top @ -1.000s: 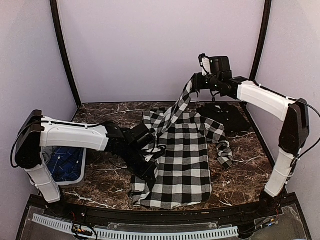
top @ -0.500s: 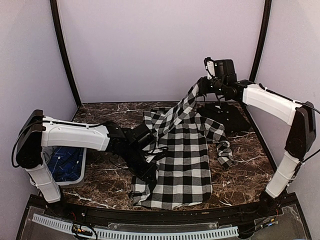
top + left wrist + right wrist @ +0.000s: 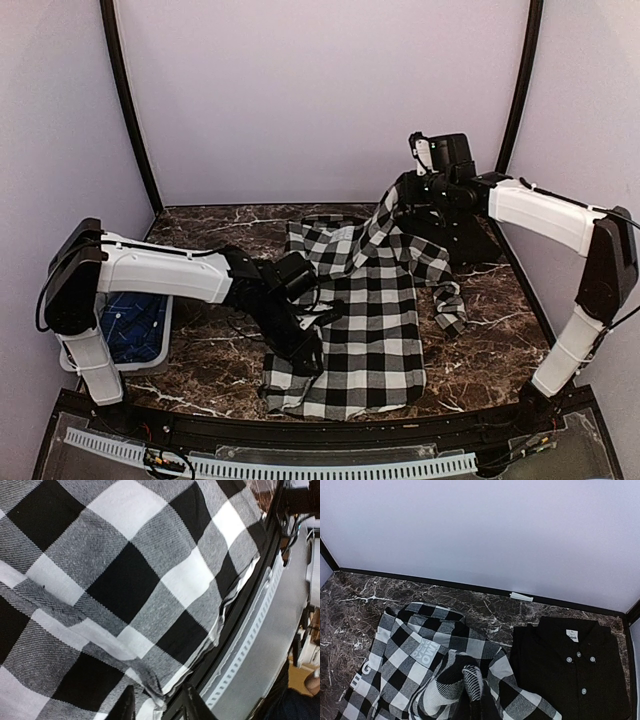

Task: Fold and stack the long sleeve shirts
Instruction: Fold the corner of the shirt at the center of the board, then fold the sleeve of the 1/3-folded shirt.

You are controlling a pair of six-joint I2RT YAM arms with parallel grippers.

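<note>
Change: right tool (image 3: 402, 193) has carried the checked shirt (image 3: 372, 320) sleeve rightward and lower, toward the black shirt (image 3: 462, 238).
Right tool: clamped on that sleeve.
Checked shirt: spread on the desk (image 3: 200, 372), sleeve lifted.
Left tool (image 3: 308, 355): at shirt's left hem; grip cannot be told.

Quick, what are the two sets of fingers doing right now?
Left gripper: fingers astride the check shirt's edge; grip cannot be told.
Right gripper: closed, holding the shirt's sleeve up.
</note>
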